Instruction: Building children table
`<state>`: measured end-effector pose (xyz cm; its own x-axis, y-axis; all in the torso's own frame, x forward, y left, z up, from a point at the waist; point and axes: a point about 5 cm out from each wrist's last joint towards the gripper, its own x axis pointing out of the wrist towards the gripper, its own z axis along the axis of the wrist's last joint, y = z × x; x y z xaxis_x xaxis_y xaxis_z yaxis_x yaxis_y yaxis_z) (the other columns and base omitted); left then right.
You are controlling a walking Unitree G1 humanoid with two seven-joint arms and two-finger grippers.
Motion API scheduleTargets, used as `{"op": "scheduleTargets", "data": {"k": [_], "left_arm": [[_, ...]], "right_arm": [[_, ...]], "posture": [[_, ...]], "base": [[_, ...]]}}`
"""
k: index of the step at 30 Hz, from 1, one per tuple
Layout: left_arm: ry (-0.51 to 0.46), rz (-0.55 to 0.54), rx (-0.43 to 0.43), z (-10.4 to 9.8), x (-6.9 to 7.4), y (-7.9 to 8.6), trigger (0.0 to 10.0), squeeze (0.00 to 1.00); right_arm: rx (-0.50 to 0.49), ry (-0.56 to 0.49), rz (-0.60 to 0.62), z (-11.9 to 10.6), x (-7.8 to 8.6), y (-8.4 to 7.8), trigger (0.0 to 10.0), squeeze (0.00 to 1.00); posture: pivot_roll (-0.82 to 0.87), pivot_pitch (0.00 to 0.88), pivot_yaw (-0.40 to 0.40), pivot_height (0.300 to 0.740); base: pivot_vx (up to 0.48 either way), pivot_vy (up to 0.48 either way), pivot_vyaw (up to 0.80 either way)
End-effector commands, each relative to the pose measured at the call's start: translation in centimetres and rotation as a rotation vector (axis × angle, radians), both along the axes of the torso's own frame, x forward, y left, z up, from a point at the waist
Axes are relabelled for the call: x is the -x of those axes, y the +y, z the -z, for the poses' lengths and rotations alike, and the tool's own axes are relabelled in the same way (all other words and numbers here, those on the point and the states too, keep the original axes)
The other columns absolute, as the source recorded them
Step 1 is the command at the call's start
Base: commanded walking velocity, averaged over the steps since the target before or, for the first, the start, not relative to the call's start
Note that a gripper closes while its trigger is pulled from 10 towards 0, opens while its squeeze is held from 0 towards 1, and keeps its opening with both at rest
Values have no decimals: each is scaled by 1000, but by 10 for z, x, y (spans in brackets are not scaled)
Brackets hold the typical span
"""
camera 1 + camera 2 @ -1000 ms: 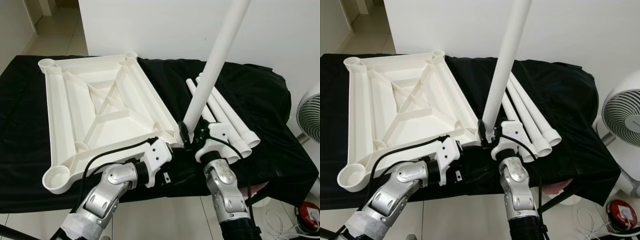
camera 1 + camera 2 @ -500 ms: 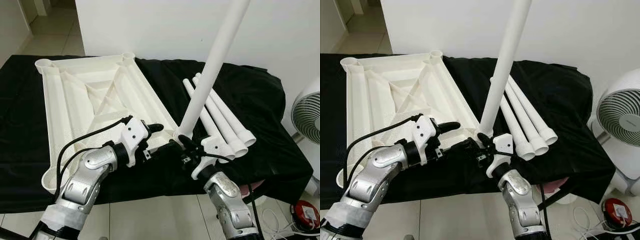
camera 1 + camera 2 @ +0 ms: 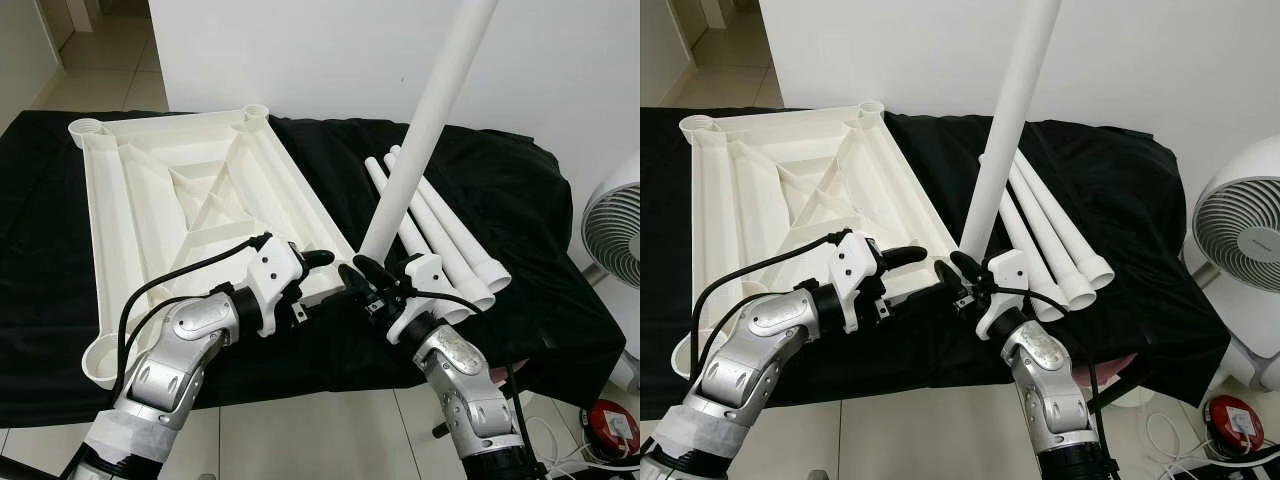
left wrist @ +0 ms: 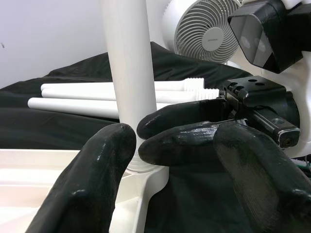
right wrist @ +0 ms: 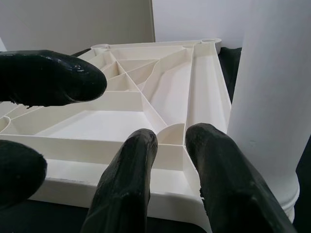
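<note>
White plastic makes up everything being assembled: the tabletop [image 3: 190, 215] is lying upside down on a black cloth [image 3: 520, 200], its ribbed underside facing up so the corner sockets are open for the legs. One leg [image 3: 420, 140] is standing in the near corner socket on the robot's right, leaning a little away from upright, which suggests it is not yet fully seated. Three more legs [image 3: 445, 240] are lying side by side on the cloth just beside that corner, within easy reach for the other sockets.

Both claws are working at the foot of the standing leg. The left gripper [image 3: 318, 264] is reaching in from the tabletop side with its fingers spread; in the left wrist view they are just short of the leg's base, touching nothing. The right gripper [image 3: 362, 275] is hovering just beside the same base with its fingers parted and gripping nothing; in the right wrist view they are pointing across the tabletop's rim, with the leg close alongside. A fan [image 3: 1245, 235] is standing off the robot's right.
</note>
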<state>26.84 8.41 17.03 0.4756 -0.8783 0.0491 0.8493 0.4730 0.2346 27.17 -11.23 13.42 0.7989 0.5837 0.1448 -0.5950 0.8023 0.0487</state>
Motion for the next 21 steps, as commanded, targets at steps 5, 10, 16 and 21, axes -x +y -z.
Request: {"op": "scheduleTargets", "data": {"k": [5,10,16,21], "left_arm": [[78,-95,67,9,-5,10,10000,0],[177,-256,210,11,-17,22,10000,0],[211,-352,266,10,-24,29,10000,0],[219,-375,275,12,-26,31,10000,0]], "right_arm": [[10,20,10,7,3,-3,10000,0],[-3,18,45,9,3,-3,10000,0],[-17,22,71,10,4,-1,10000,0],[-20,22,76,10,4,1,10000,0]], "posture": [[-56,0,-53,740],[-65,0,-37,740],[-70,0,-31,740],[-71,0,-29,740]], "base": [[0,0,0],[0,0,0],[0,0,0],[0,0,0]]}}
